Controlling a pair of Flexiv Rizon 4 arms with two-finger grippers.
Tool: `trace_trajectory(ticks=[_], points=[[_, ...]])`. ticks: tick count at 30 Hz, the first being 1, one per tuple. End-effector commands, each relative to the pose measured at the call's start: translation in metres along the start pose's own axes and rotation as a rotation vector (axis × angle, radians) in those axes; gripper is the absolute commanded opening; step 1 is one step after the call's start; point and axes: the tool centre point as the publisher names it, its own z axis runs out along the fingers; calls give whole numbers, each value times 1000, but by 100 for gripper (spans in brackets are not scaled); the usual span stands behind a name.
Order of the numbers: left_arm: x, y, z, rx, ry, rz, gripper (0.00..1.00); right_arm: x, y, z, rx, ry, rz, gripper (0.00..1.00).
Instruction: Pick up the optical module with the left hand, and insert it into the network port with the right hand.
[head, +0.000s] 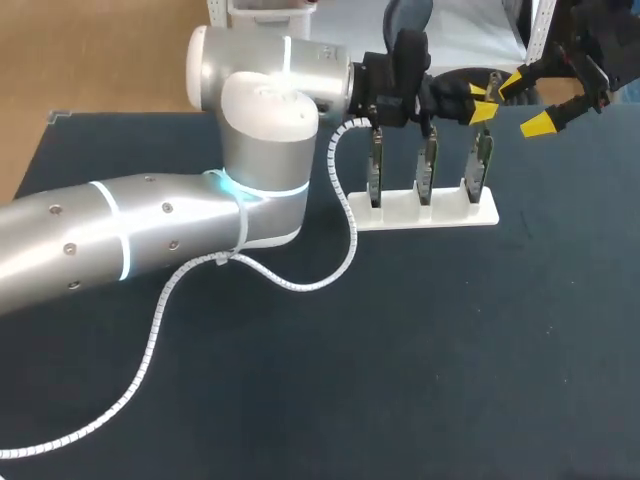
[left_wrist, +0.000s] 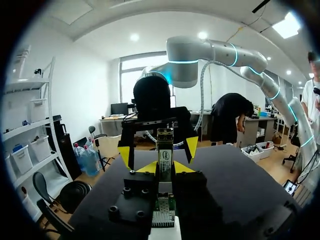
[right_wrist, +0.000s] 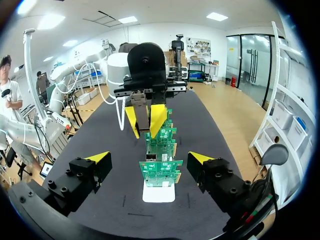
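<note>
My left gripper is shut on the optical module, a slim metal piece with a green label that stands up between its yellow tips. It hangs above the right end of a white rack holding three upright green circuit boards. My right gripper is open just to the right, at the same height. In the left wrist view its yellow fingertips straddle the module without touching it. From the right wrist view, the left gripper is ahead, over the row of boards.
The dark table spreads wide in front of the rack. The left arm's white spiral cable trails across the table at the left. The table's far edge lies just behind the rack.
</note>
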Motion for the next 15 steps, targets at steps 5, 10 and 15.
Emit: trace_trajectory(ticks=[5, 10, 15], points=[[-2, 0, 5, 10, -4, 0, 0, 0, 2, 1, 5, 1, -2, 100], [-3, 1, 5, 3, -8, -1, 0, 0, 2, 1, 5, 1, -2, 100], [-1, 3, 5, 1, -22, -17, 0, 0, 2, 1, 5, 1, -2, 100]])
